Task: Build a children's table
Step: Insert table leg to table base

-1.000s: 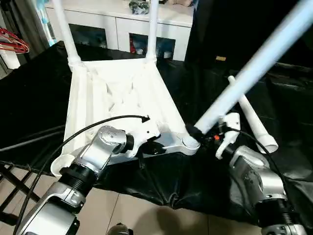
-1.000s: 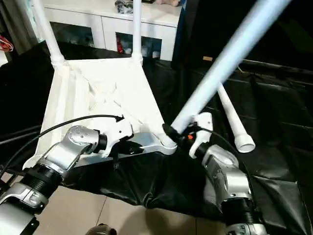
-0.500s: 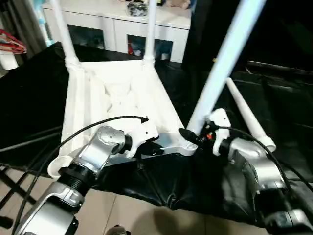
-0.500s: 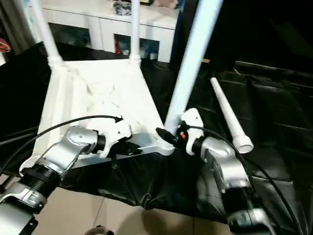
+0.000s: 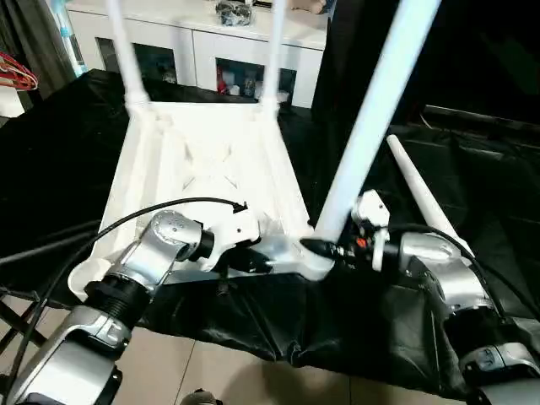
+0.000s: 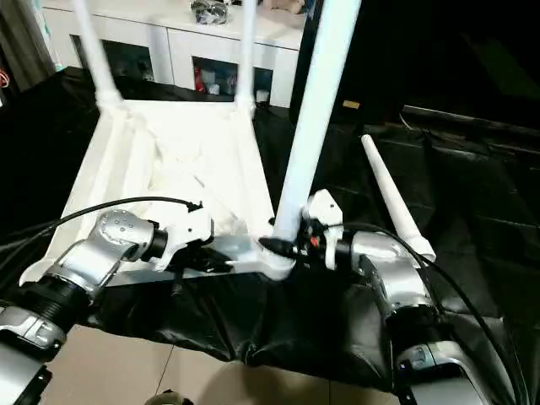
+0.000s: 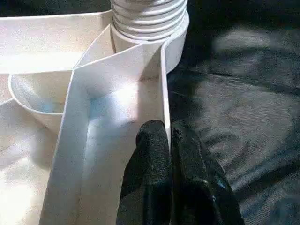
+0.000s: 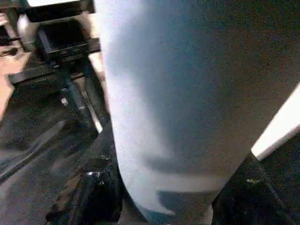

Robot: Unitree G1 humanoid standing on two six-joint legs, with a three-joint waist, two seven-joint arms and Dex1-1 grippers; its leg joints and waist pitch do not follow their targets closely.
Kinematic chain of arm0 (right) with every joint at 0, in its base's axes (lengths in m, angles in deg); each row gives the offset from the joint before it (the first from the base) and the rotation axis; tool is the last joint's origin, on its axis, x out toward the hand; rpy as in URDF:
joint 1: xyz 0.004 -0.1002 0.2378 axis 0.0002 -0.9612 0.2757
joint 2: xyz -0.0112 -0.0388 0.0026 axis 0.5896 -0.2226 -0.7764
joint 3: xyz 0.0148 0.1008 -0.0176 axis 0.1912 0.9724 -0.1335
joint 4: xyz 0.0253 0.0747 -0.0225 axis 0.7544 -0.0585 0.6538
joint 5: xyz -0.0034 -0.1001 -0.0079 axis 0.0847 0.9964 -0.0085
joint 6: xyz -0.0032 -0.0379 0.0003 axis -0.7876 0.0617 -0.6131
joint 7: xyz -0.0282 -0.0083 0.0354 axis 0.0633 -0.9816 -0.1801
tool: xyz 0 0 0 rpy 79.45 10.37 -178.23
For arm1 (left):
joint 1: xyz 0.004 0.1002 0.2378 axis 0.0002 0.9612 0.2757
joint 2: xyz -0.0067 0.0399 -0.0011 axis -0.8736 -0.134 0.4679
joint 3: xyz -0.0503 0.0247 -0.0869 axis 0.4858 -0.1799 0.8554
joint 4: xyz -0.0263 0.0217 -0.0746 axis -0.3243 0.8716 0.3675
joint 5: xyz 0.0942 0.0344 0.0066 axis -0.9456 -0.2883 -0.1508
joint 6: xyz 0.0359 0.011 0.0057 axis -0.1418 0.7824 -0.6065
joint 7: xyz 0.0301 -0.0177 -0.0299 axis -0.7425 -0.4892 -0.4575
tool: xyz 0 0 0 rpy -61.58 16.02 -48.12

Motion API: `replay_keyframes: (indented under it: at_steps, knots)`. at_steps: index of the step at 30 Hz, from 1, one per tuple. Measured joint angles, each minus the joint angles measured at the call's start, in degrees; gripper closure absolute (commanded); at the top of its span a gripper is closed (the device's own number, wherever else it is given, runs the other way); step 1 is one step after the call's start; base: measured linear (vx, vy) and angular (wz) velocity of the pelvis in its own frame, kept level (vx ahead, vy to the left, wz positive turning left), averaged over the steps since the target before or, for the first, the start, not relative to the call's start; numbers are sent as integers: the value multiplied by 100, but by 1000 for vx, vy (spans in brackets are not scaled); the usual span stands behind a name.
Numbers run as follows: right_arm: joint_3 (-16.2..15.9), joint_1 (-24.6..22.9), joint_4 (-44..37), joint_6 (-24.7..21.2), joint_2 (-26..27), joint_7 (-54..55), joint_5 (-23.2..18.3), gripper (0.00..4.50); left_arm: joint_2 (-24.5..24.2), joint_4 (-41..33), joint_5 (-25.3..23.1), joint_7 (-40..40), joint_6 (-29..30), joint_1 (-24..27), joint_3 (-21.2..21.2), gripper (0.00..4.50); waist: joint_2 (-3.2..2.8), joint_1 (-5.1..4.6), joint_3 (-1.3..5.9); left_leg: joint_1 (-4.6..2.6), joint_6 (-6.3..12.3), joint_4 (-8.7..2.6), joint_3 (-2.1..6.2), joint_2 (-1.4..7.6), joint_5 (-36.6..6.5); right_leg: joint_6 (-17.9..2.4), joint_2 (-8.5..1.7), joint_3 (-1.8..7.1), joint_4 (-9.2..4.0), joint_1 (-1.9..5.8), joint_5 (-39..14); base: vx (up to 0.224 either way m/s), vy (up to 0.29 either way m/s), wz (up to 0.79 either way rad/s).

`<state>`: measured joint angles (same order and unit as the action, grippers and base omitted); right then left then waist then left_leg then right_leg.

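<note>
On the black-draped bench the upturned white plastic tabletop (image 5: 202,160) carries two far legs, the right gripper (image 5: 325,247) clamps a third white tube leg (image 5: 371,118) at the near socket, the left gripper (image 7: 166,154) pinches the rim, and a fourth leg (image 5: 422,198) lies loose.

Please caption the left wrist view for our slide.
Left hand pinching the tabletop's rim beside a corner socket.

I see an all-white table top (image 5: 202,169) with white tube legs (image 5: 371,126), lying on a glossy black sheet (image 5: 472,169). My forearms (image 5: 143,270) are silver with black fingers (image 7: 150,159) and black cables (image 5: 160,211). On the far side stands a white cabinet (image 5: 202,38), with red hangers (image 5: 17,72) at far left.
</note>
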<state>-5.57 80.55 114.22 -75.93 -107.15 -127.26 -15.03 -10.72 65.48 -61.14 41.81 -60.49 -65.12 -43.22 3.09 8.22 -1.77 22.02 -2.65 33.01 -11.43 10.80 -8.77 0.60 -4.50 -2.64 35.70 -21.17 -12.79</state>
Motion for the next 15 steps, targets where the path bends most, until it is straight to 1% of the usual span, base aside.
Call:
replay_keyframes:
  at_steps: [4,6,8,10,11,13,14,15]
  knots:
    - [-2,-2,45,57,-2,-188,-43,257,-40,66,0,145,-66,-28,-9,450,9,-1,6,-8,3,-3,0,0,-2,0,0,-2,-14,13,0,0,0,0]
    - [4,67,194,135,46,-152,-61,257,-30,109,2,142,-57,-38,3,450,20,-7,13,-14,3,-5,0,0,-2,0,0,-1,-16,16,0,0,0,0]
    - [37,154,403,181,145,-31,-63,257,-28,136,-4,51,32,-48,22,450,29,-23,17,-31,2,-9,0,1,-3,-6,1,-1,-15,20,4,0,0,0]
    - [71,223,595,228,238,178,-47,257,17,178,-53,-108,90,-50,53,450,29,-42,5,-78,1,-10,1,0,-4,14,1,-1,-20,26,-8,0,0,0]
    - [113,250,669,244,297,316,-28,257,46,201,-65,-216,128,-50,81,450,31,-50,-1,-90,0,-11,3,0,-4,16,1,-1,-22,28,-9,-52,4,-7]
    - [268,372,898,230,480,846,-2,257,189,222,-103,-612,342,-50,212,450,32,-97,-23,-97,0,-15,35,0,-4,19,1,-21,-46,25,-11,0,0,0]
    - [386,508,1050,197,604,1261,34,257,311,222,-162,-899,474,-79,261,450,32,-158,-50,-90,0,-16,58,0,-4,19,-3,-48,-71,17,-11,-61,20,-17]
    - [417,536,1100,172,614,1428,49,257,358,222,-174,-1014,528,-101,264,450,27,-184,-65,-83,-1,-17,83,0,-4,19,-9,-78,-96,17,-11,-59,31,-16]
